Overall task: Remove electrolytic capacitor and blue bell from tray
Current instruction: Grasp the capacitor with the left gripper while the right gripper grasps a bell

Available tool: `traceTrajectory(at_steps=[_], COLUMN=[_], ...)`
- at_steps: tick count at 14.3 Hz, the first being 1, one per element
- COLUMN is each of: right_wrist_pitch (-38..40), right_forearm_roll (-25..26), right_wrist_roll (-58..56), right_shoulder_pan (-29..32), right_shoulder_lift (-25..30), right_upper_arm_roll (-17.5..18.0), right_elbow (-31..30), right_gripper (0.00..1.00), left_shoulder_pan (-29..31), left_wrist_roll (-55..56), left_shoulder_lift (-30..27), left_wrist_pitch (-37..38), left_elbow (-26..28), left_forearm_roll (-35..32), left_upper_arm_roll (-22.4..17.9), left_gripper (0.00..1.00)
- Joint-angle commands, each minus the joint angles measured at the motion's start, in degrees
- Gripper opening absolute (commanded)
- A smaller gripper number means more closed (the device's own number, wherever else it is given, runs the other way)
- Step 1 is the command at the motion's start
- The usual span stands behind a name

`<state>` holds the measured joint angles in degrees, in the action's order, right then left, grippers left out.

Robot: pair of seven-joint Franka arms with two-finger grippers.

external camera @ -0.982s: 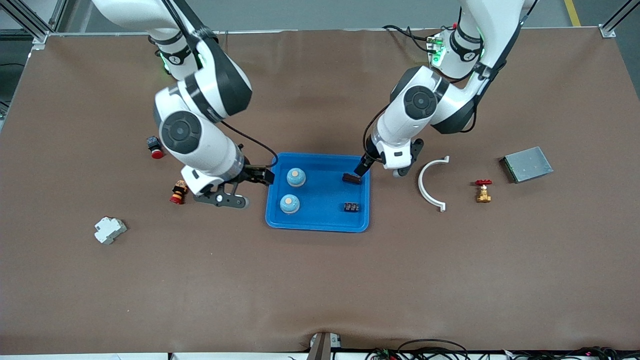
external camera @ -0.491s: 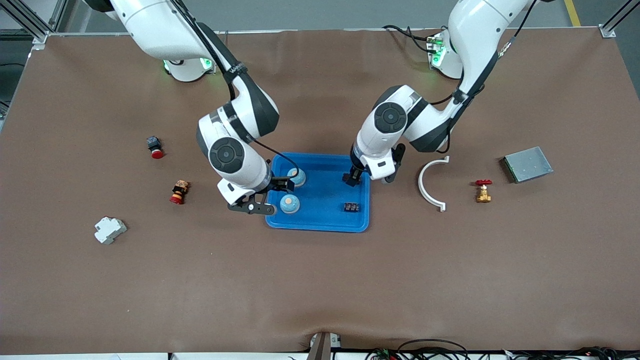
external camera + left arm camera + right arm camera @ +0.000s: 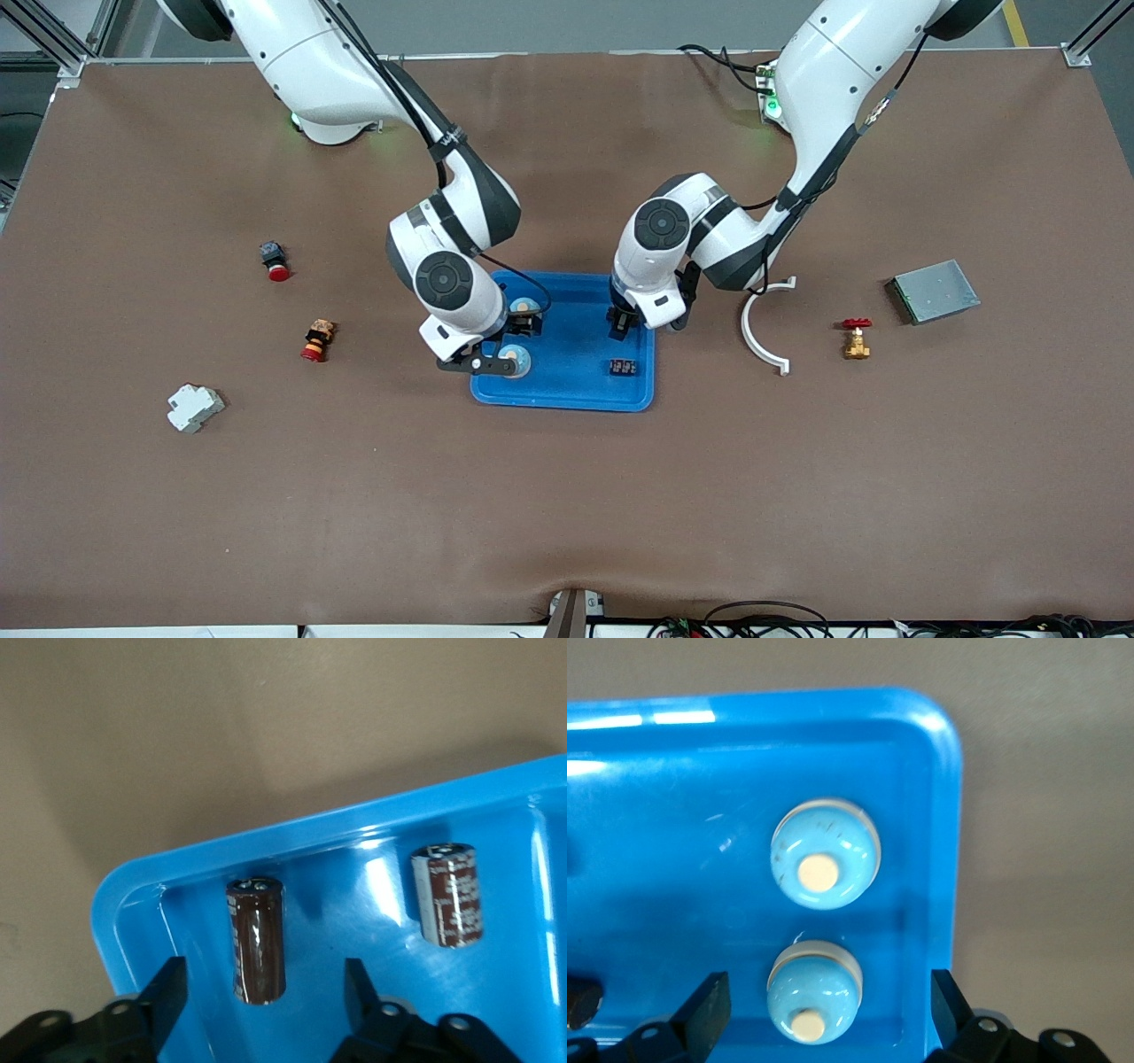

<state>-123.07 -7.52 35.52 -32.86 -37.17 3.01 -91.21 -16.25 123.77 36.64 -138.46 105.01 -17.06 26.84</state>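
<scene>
A blue tray (image 3: 576,394) holds two light-blue bells (image 3: 515,360) and two dark capacitors. My right gripper (image 3: 519,330) is open over the bells. In the right wrist view one bell (image 3: 813,992) sits between the open fingers (image 3: 709,1005) and the second bell (image 3: 826,853) lies beside it. My left gripper (image 3: 618,324) is open over the tray's end toward the left arm. In the left wrist view a brown capacitor (image 3: 257,939) lies between the fingers (image 3: 359,997), untouched. The second capacitor (image 3: 447,895) lies beside it and also shows in the front view (image 3: 623,366).
Toward the left arm's end lie a white curved clamp (image 3: 764,323), a brass valve with a red handle (image 3: 856,338) and a grey metal box (image 3: 932,291). Toward the right arm's end lie two red push-buttons (image 3: 277,263) (image 3: 314,341) and a white breaker (image 3: 193,408).
Both arms swung inward over the tray. The right gripper moved from beside the tray to over the bells. The left gripper came over the capacitor by the tray's edge.
</scene>
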Motion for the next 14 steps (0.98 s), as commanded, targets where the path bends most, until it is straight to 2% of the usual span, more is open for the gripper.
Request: traceTrajectory(at_steps=[1, 4, 5, 8, 9, 10, 14], right_wrist_pitch=[-0.15, -1.28, -2.42, -4.45, -4.72, -5.15, -6.21], right_forearm_roll=[-0.48, -0.48, -0.48, -0.57, -0.48, -0.56, -0.48], right_wrist_roll=[0.34, 0.43, 0.69, 1.66, 2.18, 2.45, 2.45], right_shoulder_pan=[-1.15, -2.2, -2.55, -3.52, -4.22, -4.66, -5.9], right_shoulder_lift=[0.08, 0.08, 0.08, 0.08, 0.0, -0.53, -0.97], right_upper_arm_roll=[-0.55, -0.55, -0.55, -0.55, -0.55, -0.55, -0.64], right_elbow=[-0.8, -2.47, -3.35, -4.76, -4.76, -4.85, -6.08], right_gripper=[1.0, 1.0, 1.0, 1.0, 1.0, 1.0, 1.0], left_shoulder_pan=[-1.06, -1.41, -1.41, -1.41, -1.41, -1.41, -1.24], left_wrist_roll=[5.94, 9.99, 11.05, 12.03, 11.94, 11.94, 11.59], left_shoulder_lift=[1.76, 3.25, 3.26, 3.35, 3.35, 3.17, 0.28], left_wrist_pitch=[-0.06, -0.06, -0.06, -0.06, 0.03, 0.03, 1.86], left_elbow=[-1.91, -2.0, -1.91, -2.0, -2.0, -2.0, -2.0], left_forearm_roll=[-4.64, -8.51, -9.91, -10.54, -10.63, -10.63, -12.39], left_upper_arm_roll=[-0.39, -0.39, -0.39, -0.3, -0.3, -0.3, -0.21], left_gripper=[0.68, 0.64, 0.58, 0.31, 0.19, 0.02, 0.0])
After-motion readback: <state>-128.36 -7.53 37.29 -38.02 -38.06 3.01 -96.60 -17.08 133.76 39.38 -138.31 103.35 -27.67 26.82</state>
